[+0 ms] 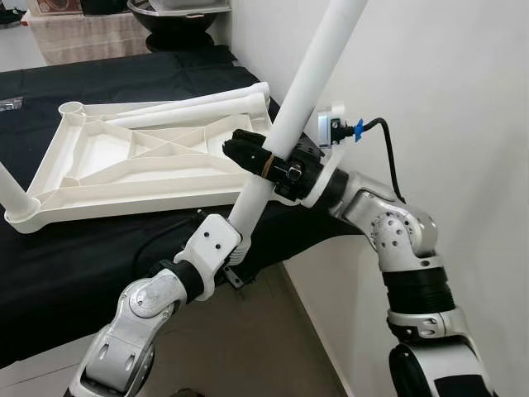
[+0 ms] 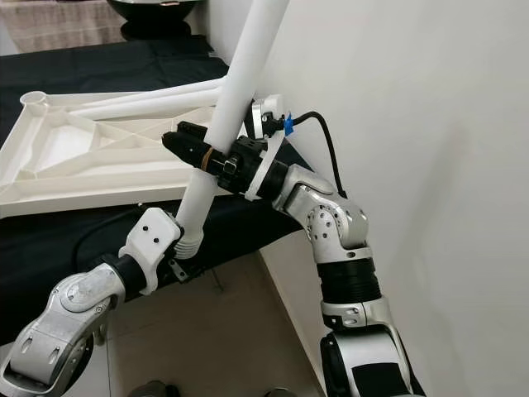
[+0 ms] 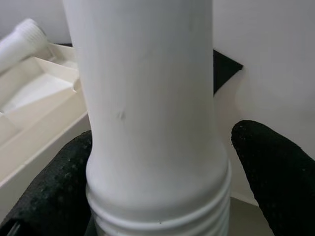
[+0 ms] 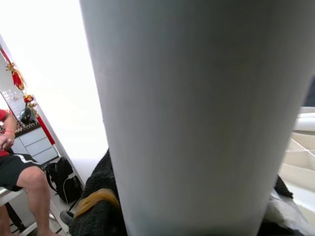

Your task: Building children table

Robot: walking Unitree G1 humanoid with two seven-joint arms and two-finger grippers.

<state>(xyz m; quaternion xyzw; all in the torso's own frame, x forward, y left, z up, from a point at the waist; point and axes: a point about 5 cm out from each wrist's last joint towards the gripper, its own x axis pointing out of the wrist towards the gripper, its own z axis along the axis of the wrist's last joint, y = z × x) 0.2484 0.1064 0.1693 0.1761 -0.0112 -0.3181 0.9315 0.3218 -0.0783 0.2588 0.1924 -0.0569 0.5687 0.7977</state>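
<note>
Black cloth covers the worktop [image 1: 74, 265], which stands against a white wall. On it lies the white plastic tabletop [image 1: 124, 161], upside down, ribbed underside showing.

The table leg [image 1: 289, 124], a long white tube, is held in the air, tilted, just off the near right corner of the tabletop. Its threaded end shows in the left wrist view, pointing down toward the left gripper [image 1: 235, 248], whose fingers [image 3: 273, 167] sit on either side of that end; whether they press on it cannot be told. The right gripper [image 1: 248, 153] is clenched around the middle of the leg.

Progress, as judged: one leg [image 1: 15, 194] already stands in the near left corner socket. Two other legs lie loose across the tabletop's far side. The far left corner socket [image 1: 73, 108] is open. The held leg is not yet seated in any socket, so most of the assembly remains.

Surroundings: pale tiled floor [image 1: 273, 339] below the worktop edge, a dark bowl [image 1: 178, 16] beyond the worktop. A seated person's leg [image 4: 22, 177] shows in the right wrist view, with a black bag [image 4: 61, 179] beside it.
</note>
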